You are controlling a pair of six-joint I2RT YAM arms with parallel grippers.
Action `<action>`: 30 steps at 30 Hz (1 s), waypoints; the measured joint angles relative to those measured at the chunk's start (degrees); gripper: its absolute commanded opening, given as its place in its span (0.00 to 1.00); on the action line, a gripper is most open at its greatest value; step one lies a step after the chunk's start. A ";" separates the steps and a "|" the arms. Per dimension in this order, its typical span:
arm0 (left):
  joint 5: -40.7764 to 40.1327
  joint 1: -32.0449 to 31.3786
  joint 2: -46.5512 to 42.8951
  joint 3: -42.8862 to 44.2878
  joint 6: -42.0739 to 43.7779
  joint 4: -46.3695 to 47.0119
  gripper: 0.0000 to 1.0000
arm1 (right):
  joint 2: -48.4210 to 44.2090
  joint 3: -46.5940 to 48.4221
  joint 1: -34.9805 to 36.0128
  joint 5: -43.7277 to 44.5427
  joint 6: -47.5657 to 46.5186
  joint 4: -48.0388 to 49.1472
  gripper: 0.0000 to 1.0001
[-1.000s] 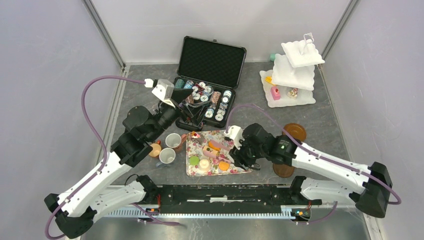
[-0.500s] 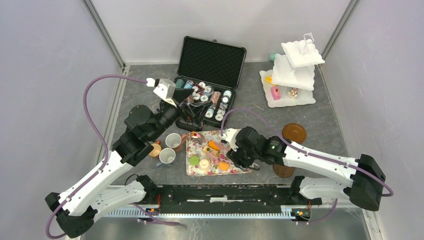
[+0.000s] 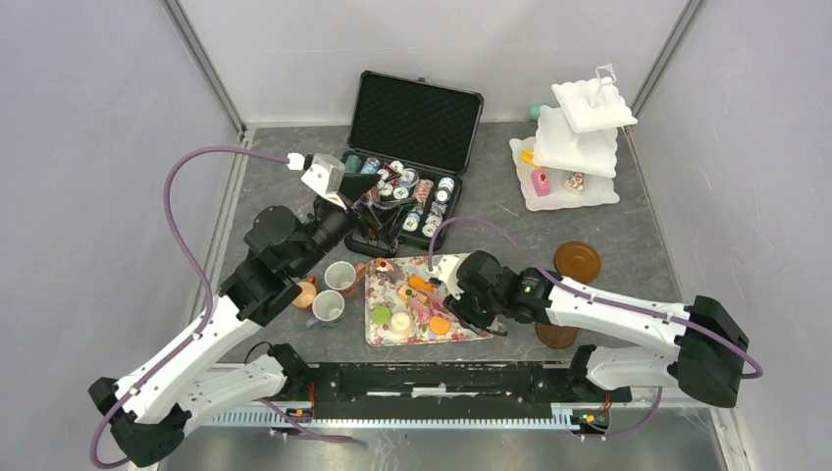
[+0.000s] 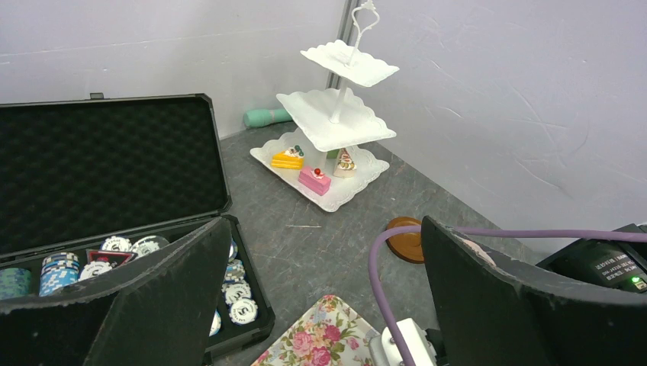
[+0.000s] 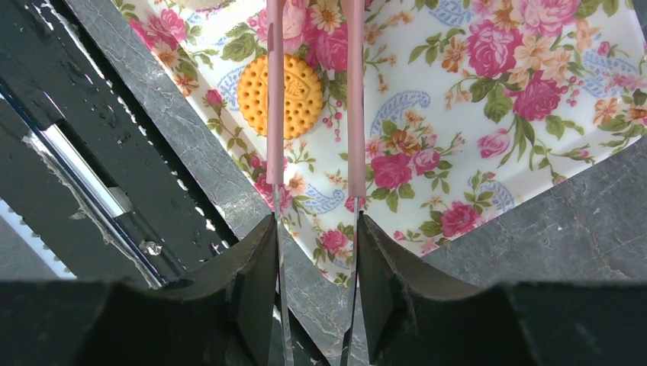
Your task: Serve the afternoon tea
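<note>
Orange round toy biscuit (image 5: 290, 94) lies on floral rectangular tray (image 5: 534, 91), partly beneath one arm of pink plastic tongs (image 5: 355, 114). My right pincer (image 5: 317, 229) half-closed, squeezing tongs; tong tips out of view. Left pincer (image 4: 324, 229) wide apart, empty. Step, I judge: picking sweet. Next: secure grip, lift, carry to white three-tier stand (image 4: 336, 122).

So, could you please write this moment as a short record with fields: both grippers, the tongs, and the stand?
right gripper: shut on pink tongs, over the floral tray
tongs: tips out of view; one arm passes over an orange biscuit
left gripper: open, holding nothing, over the chip case
tiered stand: four small cakes on its bottom tier
</note>
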 measured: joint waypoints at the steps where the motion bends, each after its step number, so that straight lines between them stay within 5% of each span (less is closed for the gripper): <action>1: 0.02 0.00 0.00 0.00 0.00 0.00 1.00 | 0.00 0.00 0.02 0.15 -0.02 0.04 0.40; 20: 0.02 0.00 0.28 0.00 0.00 -0.02 1.00 | -12.48 0.04 -0.79 7.96 0.13 -1.18 0.25; 30: 0.00 0.00 0.26 0.00 0.00 -0.02 1.00 | -14.34 9.40 -18.88 14.73 -2.64 -4.17 0.25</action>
